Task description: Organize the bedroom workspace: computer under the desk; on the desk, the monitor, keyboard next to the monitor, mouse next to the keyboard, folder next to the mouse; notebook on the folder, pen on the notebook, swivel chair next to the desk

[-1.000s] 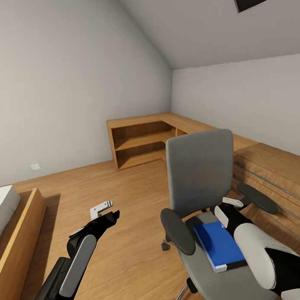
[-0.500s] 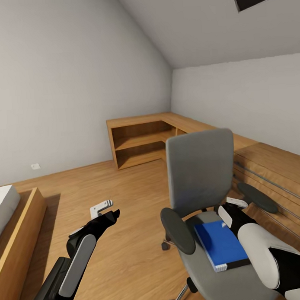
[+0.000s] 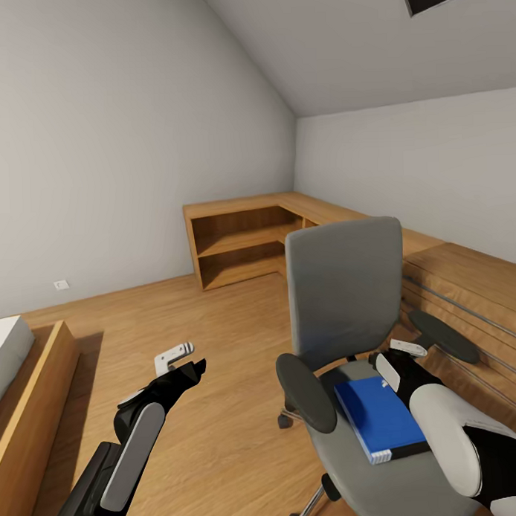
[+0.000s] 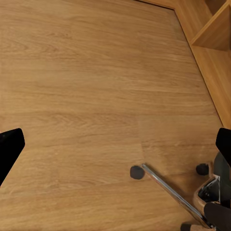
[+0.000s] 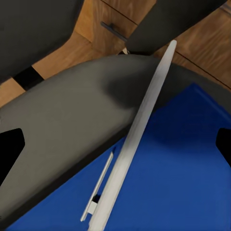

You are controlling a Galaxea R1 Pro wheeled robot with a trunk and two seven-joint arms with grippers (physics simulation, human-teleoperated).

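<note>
The swivel chair [image 3: 344,285] stands at the right with its grey back upright. The blue folder [image 3: 379,419] lies flat on its seat [image 5: 67,120]. My right gripper [image 3: 394,359] is open at the folder's far end, just above the seat. In the right wrist view the folder [image 5: 183,178] lies under the open gripper [image 5: 115,144]. A thin pale strip [image 5: 139,125], seen edge-on, runs between the jaws; I cannot tell what it is. My left gripper [image 3: 176,359] hangs open over the bare floor [image 4: 96,96]. The desk, computer, monitor, keyboard and mouse are out of view.
A light wood L-shaped shelf unit [image 3: 243,244] fills the far corner. Wood drawers with bar handles [image 3: 468,299] run along the right wall, close behind the chair. A bed frame [image 3: 32,400] is at the left. The chair's chrome base [image 4: 168,190] and casters are near my left gripper.
My right gripper has shifted slightly to the right at the folder's far end. The head view has shifted a little. The left arm has not moved.
</note>
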